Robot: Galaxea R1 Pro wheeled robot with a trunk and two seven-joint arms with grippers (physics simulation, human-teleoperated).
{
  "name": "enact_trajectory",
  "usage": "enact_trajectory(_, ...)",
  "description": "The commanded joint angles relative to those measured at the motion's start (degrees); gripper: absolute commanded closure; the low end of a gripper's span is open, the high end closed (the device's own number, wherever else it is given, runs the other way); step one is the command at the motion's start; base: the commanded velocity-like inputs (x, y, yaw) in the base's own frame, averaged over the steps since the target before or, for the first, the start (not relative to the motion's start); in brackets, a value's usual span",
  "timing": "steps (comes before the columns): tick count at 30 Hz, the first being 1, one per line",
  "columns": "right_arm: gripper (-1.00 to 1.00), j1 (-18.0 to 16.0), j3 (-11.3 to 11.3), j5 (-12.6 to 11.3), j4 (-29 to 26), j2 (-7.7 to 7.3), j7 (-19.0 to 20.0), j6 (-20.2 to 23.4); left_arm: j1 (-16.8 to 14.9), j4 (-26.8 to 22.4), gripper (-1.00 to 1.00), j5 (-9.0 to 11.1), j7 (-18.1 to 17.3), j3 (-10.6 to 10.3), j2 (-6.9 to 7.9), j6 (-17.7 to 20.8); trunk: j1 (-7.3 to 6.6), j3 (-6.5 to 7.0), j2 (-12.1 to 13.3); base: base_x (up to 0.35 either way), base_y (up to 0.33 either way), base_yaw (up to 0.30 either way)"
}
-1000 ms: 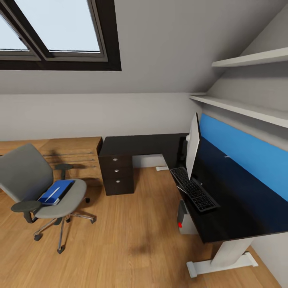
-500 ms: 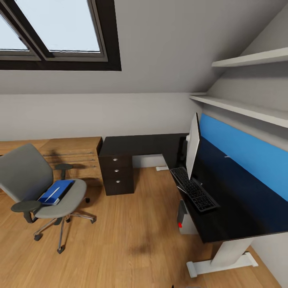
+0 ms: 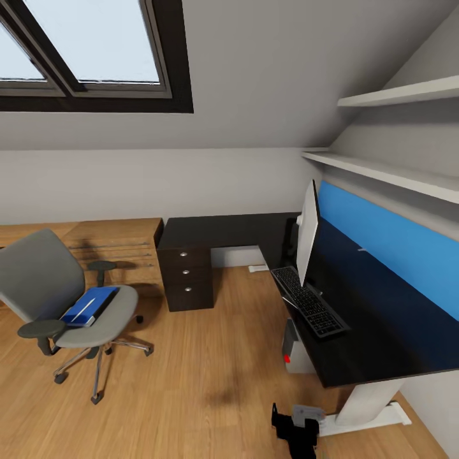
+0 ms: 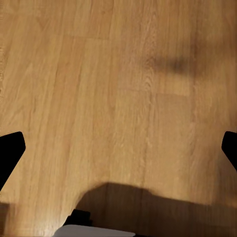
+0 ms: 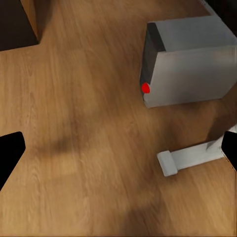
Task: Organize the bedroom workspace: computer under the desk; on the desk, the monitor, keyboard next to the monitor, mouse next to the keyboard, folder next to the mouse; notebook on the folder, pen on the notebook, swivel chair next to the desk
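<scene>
Black and grey, my right gripper [image 3: 296,424] now rises into the bottom of the head view, where it was absent half a second ago; nothing else moves. Both claws stand wide open and empty over the wooden floor [image 4: 113,98]. The bright blue folder [image 3: 89,305] lies on the grey padded swivel chair [image 3: 60,299], well apart from the glossy black desk [image 3: 357,325], so I judge the work is only starting.

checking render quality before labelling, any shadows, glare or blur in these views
Head view: even daylight from the skylight, a soft dark smudge of shadow on the wood floor, blue wall panel mirrored in the glossy desk. Left wrist view: broad shadow on the floor. Right wrist view: computer slightly soft.
</scene>
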Motion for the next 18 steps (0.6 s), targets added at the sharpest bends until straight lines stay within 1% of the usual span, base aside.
enact_trajectory(1, -1.0, -0.47, -0.33, 0.58, -1.23, 0.05, -0.19, 1.85, -0.05, 0.04, -1.0, 0.16, 0.15, -0.1, 0.08, -0.19, 0.03, -0.13, -0.12, 0.0, 0.0, 0.0)
enact_trajectory(5, -1.0, -2.39, -0.33, 0.53, -5.85, 0.05, -0.14, 8.51, -0.05, 0.04, -1.0, 0.16, 0.2, -0.1, 0.31, -0.19, 0.03, -0.13, -0.12, 0.0, 0.0, 0.0)
enact_trajectory(6, -1.0, -3.41, -0.3, 0.49, -7.75, 0.05, -0.13, 10.97, -0.05, 0.04, -1.0, 0.16, 0.21, -0.1, 0.37, -0.19, 0.03, -0.13, -0.12, 0.0, 0.0, 0.0)
enact_trajectory(15, -1.0, -7.9, -0.25, 0.45, -13.74, 0.05, -0.02, 19.44, -0.05, 0.04, -1.0, 0.16, 0.22, -0.1, 0.46, -0.26, 0.03, -0.13, -0.12, 0.0, 0.0, 0.0)
enact_trajectory(16, -1.0, -8.75, -0.25, 0.45, -14.87, 0.05, 0.1, 21.8, -0.05, 0.04, -1.0, 0.16, 0.22, -0.1, 0.46, -0.26, 0.03, -0.13, -0.12, 0.0, 0.0, 0.0)
enact_trajectory(18, -1.0, -9.58, -0.25, 0.42, -16.07, 0.05, 0.38, 24.47, -0.05, 0.04, -1.0, 0.16, 0.23, -0.1, 0.47, -0.27, 0.03, -0.13, -0.12, 0.0, 0.0, 0.0)
